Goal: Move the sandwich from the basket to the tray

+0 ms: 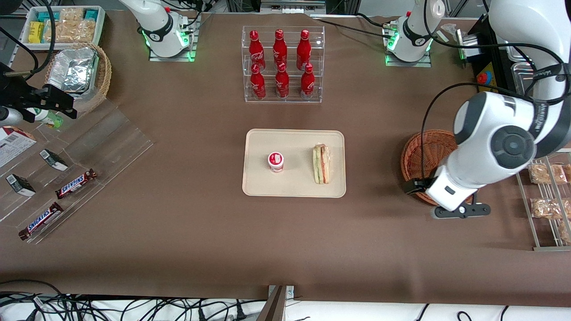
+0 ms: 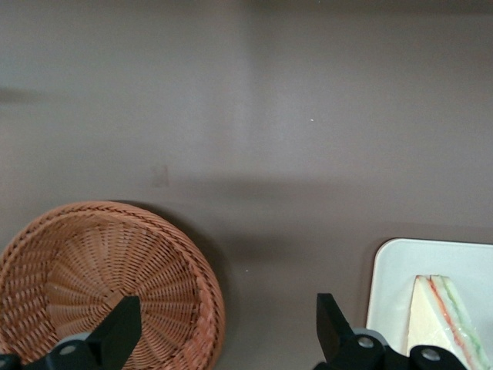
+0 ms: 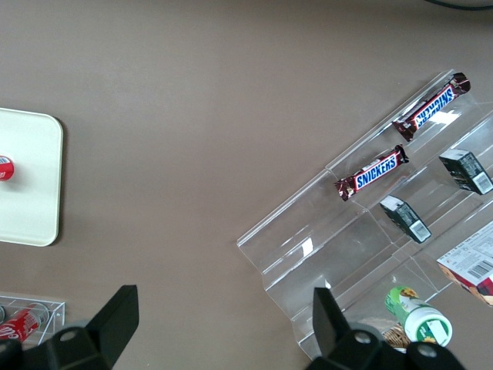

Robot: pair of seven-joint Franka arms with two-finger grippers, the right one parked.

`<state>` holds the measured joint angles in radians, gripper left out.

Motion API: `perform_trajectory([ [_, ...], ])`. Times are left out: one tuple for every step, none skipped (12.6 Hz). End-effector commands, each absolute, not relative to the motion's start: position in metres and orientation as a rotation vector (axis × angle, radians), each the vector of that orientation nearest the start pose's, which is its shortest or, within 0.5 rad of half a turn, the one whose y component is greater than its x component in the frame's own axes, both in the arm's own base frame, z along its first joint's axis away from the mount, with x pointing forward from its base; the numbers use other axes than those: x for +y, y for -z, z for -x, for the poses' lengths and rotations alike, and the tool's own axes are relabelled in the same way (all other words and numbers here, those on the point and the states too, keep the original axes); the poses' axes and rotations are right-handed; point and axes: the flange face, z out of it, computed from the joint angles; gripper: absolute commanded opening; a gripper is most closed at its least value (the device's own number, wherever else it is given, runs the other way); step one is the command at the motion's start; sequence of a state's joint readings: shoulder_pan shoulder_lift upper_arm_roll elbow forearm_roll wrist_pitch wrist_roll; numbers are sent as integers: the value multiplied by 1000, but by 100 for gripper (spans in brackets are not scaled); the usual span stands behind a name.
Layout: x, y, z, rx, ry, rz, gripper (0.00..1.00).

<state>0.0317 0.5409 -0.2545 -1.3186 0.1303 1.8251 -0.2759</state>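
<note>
Your pincer (image 2: pixel 223 339) hangs open and empty above the basket (image 1: pixel 426 156); your sandwich (image 1: pixel 321 163) lies on the tray (image 1: pixel 294 185), beside a small cup (image 1: pixel 276 161).

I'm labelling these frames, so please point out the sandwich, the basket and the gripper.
sandwich (image 1: pixel 321 164), front view, on its wrapped top face.
basket (image 2: pixel 166 254), left wrist view, on its woven rim.
gripper (image 2: pixel 228 327), left wrist view, midway between its open fingertips.
</note>
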Motion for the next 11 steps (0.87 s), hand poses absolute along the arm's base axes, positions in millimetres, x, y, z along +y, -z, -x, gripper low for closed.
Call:
perform_trajectory([
  [-78, -453, -699, 43, -48, 3159, 100],
  [-70, -454, -699, 42, -46, 3159, 100],
  [-70, -454, -699, 40, -46, 3159, 100],
  [-70, -454, -699, 35, -46, 3159, 100],
  [-72, -455, -700, 41, -39, 3161, 100],
  [-73, -461, -701, 43, -23, 3161, 100],
  [-72, -464, -701, 41, -13, 3160, 100],
  [-71, -466, -701, 42, -9, 3156, 100],
  [-68, -466, -702, 41, -8, 3152, 100],
  [-66, -466, -702, 39, -8, 3152, 100],
  [-69, -466, -701, 46, -8, 3150, 100],
])
